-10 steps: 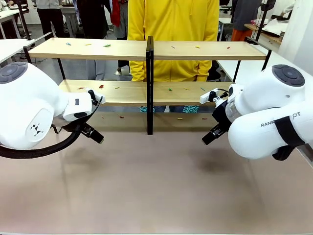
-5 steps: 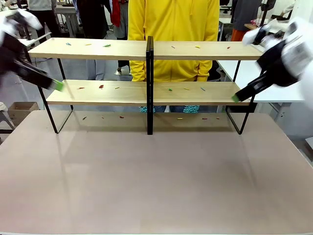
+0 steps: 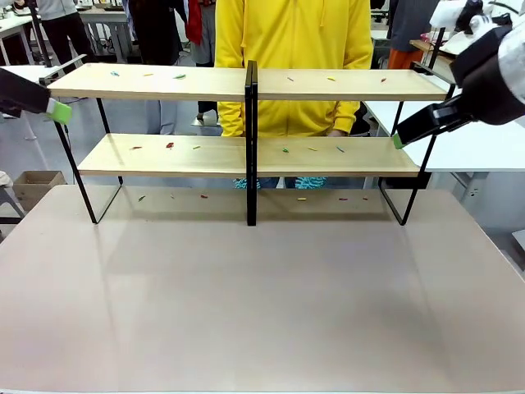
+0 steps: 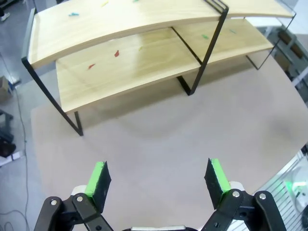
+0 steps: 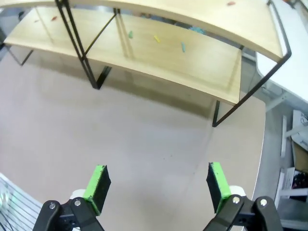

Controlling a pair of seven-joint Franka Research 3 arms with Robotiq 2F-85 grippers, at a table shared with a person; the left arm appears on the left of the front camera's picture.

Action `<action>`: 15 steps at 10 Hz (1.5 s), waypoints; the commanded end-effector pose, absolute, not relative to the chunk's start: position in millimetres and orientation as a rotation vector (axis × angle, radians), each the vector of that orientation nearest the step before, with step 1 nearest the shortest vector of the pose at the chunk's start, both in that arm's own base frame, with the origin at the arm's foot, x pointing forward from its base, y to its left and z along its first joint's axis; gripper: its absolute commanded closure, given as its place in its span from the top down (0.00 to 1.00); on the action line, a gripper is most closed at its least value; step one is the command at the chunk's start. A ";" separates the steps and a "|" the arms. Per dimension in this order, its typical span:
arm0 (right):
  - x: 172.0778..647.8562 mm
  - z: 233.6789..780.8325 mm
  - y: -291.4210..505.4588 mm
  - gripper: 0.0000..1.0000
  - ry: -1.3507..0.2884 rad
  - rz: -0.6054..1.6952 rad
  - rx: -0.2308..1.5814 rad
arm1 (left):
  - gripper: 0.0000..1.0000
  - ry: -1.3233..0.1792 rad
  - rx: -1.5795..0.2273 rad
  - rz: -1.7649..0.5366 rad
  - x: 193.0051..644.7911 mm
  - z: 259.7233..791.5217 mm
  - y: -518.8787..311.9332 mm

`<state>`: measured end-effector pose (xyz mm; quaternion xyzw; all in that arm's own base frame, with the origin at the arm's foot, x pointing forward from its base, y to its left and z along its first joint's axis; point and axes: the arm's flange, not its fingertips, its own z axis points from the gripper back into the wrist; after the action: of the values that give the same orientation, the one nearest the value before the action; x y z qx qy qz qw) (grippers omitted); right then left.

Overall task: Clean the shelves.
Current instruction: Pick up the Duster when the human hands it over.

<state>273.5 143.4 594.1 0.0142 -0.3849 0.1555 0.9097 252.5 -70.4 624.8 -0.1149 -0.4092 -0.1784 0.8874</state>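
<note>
**Item: shelves (image 3: 164, 154), two joined racks.** They are set across the far half of the table (image 3: 262, 312), with a person in a yellow top (image 3: 291, 33) behind them.

**Contents:** Small coloured scraps (image 3: 170, 145) are scattered on both boards and on the table beneath. None is seen to have shifted over the last second.

**Change noted:** Both arms, massed low in front of the lower boards a second ago, are now raised and drawn out to the sides.
- **Left gripper (image 4: 159, 178):** Withdrawn past the left end of the racks. Its jaws are spread wide and nothing is held.
- **Right gripper (image 5: 156, 180):** Held off the right end of the lower board. Its jaws are likewise apart and empty.

**Assessment:** The shelves are uncovered and overlooked from both wrists. Cleaning is judged not yet begun, and every scrap remains to be collected.
</note>
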 end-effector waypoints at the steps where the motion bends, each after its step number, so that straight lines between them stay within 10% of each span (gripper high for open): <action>1: 268.1 606.8 157.1 1.00 -0.848 0.265 0.010 | 1.00 -0.899 -0.260 -0.280 225.3 563.0 -82.3; 15: 282.5 618.8 158.2 1.00 -0.868 0.230 0.126 | 1.00 -1.001 -0.225 -0.300 237.0 579.3 -117.7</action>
<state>279.0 154.7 615.8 0.0317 -0.4160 0.1230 0.9004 259.1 -130.6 629.5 -0.1063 -0.4705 -0.1530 0.8625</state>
